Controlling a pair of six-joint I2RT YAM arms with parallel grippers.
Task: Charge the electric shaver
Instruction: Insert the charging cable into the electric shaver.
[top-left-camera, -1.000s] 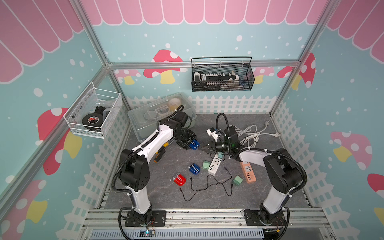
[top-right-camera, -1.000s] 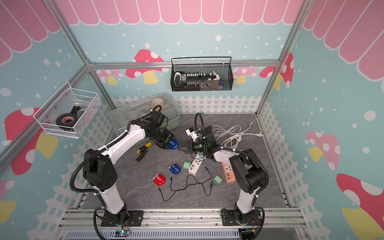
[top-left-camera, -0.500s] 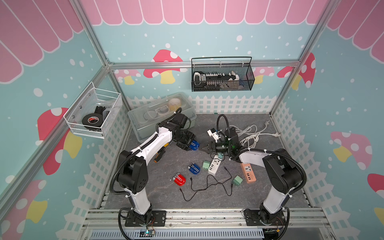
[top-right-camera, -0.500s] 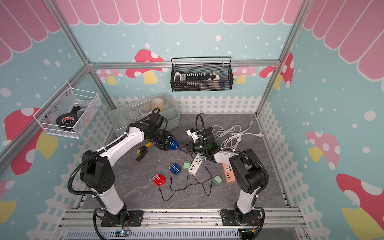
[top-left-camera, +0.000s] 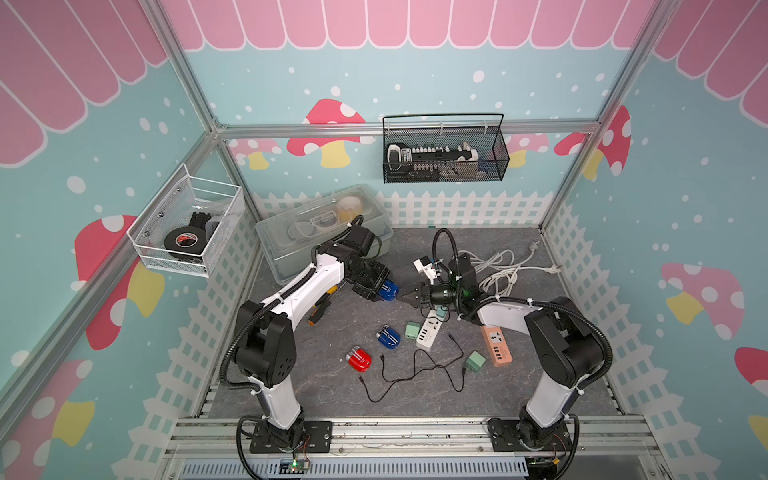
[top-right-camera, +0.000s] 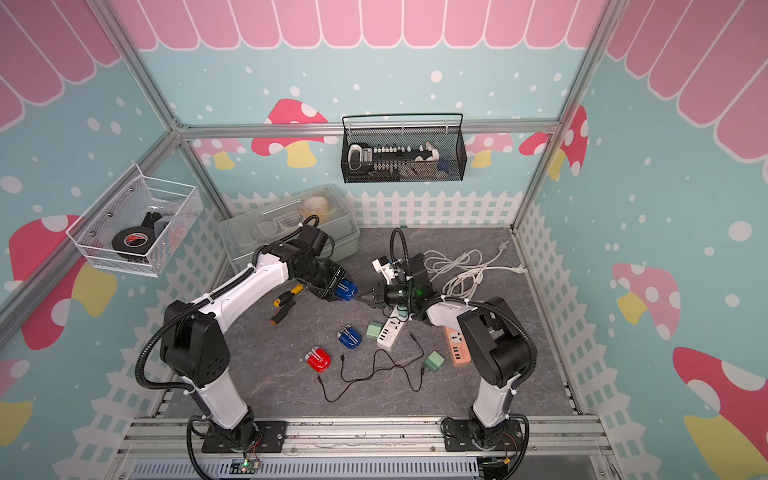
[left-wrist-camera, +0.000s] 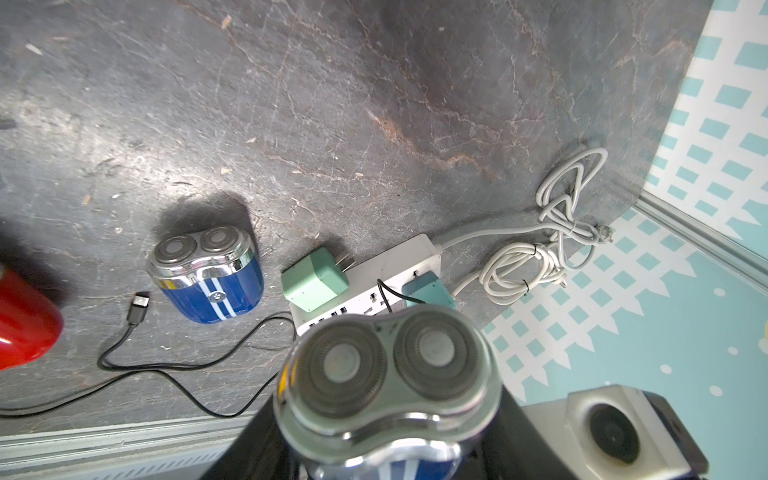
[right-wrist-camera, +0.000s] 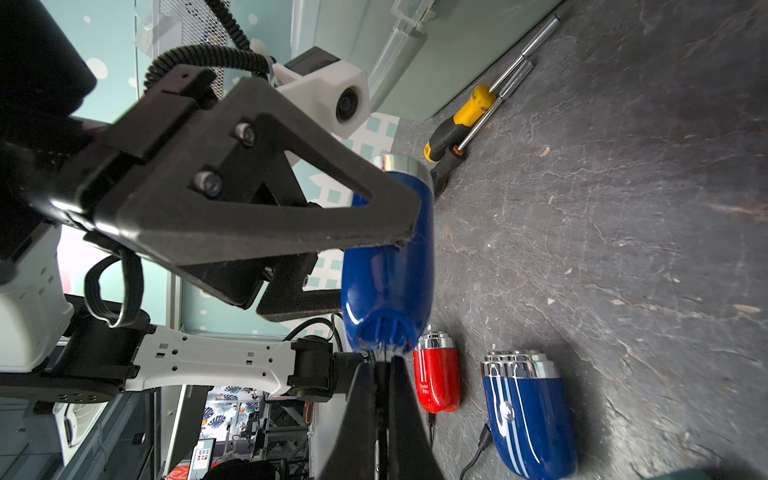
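Fig.: your L fingers (right-wrist-camera: 270, 208) grip the blue shaver (right-wrist-camera: 388, 257) by its sides, held clear of the desk (top-left-camera: 332, 386). Your R fingers (right-wrist-camera: 361, 415) are fully closed, tips at the shaver's base socket; plug btwn them: can't tell. White power strip (top-left-camera: 428, 330) lies on desk nearby.

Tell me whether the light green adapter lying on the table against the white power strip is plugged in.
Unplugged. The green adapter lies beside the power strip, its prongs bare and outside any socket.
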